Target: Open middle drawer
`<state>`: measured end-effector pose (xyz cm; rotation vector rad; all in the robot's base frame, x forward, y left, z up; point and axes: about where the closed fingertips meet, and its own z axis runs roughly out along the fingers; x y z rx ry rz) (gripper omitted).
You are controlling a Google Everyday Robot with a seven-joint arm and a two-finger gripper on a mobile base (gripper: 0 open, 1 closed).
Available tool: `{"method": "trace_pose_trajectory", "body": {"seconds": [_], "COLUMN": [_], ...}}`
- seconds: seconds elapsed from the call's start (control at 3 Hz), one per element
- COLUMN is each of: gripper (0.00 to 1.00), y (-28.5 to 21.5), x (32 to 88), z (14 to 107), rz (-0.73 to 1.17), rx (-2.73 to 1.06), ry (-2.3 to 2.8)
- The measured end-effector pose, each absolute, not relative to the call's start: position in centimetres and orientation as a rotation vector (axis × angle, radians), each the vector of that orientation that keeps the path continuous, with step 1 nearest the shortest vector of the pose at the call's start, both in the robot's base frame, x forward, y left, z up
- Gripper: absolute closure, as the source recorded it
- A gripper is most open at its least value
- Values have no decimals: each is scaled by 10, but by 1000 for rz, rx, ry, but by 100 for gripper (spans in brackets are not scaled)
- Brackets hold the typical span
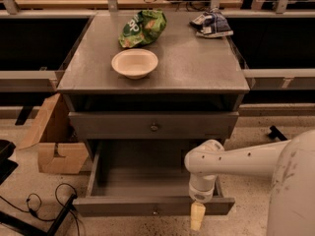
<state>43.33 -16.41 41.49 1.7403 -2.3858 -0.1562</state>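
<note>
The middle drawer [123,206] stands well out of the cabinet [206,68], its plain grey inside open to view and empty as far as can be seen, with its front toward the camera at the bottom of the picture. The gripper [197,215] hangs straight down from the white arm at the right part of that front, its tan tip overlapping the front's lower edge. Whether it is open or closed I cannot tell. It is clearly apart from the knob [155,211], off to that knob's right, and nothing shows in its hold. Judging by how things lie, the opening is done or very nearly so. The drawer looks stiff and boxy, light while empty, and likely to run straight on its slides. It should move with a level pull and would bind if dragged sideways. The small round metal knob at the centre is the proper place to hold it, though smooth and easy to slip off. The top rim of the front is the other usable place. Above it the upper drawer [113,126] looks nearly shut, and a bowl [135,63] and a green bag [142,27] lie on top.
</note>
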Motion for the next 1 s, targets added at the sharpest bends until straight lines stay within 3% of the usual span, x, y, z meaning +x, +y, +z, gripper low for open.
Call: {"method": "trace_pose_trajectory", "body": {"seconds": [0.33, 1.0], "gripper": [16, 62], "y": [-164, -163], "x": [399, 385], "z": [407, 408], "rz": [-199, -230], "rx": [1712, 1687], "ry": [-2359, -2350]}}
